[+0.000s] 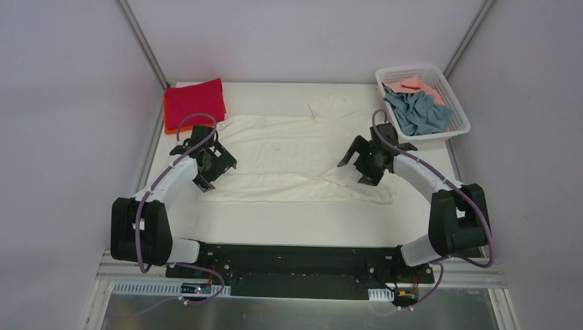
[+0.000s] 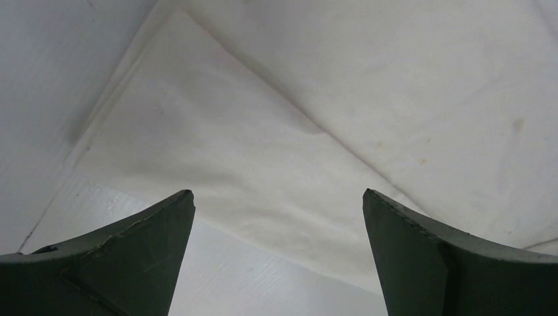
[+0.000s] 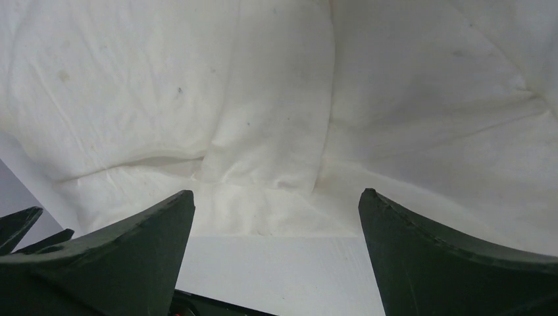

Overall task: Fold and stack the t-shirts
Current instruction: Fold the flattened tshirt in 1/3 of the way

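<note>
A large cream-white t-shirt (image 1: 289, 155) lies spread across the middle of the table, folded lengthwise, with a sleeve (image 1: 330, 106) sticking out at the back. My left gripper (image 1: 218, 159) hovers open over its left end, and the cloth's folded corner (image 2: 217, 151) shows beyond the bare jaws. Over the shirt's right end my right gripper (image 1: 356, 163) stands open too, the wrinkled cloth (image 3: 263, 131) lying past its empty jaws. A crimson red t-shirt (image 1: 194, 102) lies folded on an orange one (image 1: 167, 128) at the back left. Grey-blue (image 1: 416, 113) and salmon pink (image 1: 416, 87) t-shirts lie crumpled in the basket.
The white mesh basket (image 1: 457, 103) stands at the back right corner. Metal frame posts (image 1: 141, 38) rise at the back corners. The white table (image 1: 289, 220) runs bare between the shirt and the arm bases.
</note>
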Robot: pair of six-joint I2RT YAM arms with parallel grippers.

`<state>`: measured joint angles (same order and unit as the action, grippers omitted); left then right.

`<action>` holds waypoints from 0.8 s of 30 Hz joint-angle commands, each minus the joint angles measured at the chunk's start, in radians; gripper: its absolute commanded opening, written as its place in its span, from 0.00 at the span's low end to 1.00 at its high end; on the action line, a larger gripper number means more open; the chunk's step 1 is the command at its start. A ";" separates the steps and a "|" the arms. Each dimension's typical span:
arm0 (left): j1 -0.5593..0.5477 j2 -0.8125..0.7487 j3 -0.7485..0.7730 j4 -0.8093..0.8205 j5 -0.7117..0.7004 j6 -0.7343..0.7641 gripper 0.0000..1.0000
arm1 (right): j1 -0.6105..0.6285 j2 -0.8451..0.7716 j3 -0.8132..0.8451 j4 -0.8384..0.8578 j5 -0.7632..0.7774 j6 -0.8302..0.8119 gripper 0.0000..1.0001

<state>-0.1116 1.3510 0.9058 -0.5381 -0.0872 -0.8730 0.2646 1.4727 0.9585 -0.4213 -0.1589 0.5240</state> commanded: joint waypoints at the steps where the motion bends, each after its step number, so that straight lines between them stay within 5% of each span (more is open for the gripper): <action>1: -0.004 0.027 -0.052 0.078 0.127 0.058 0.99 | 0.017 0.031 -0.020 0.123 -0.080 0.020 0.99; 24: -0.002 0.101 -0.103 0.085 0.012 0.082 0.99 | 0.029 0.218 0.089 0.248 -0.079 0.065 0.99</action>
<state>-0.1116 1.4384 0.8185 -0.4496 -0.0315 -0.8173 0.2852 1.6730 0.9863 -0.2340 -0.2295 0.5583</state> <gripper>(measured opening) 0.990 0.993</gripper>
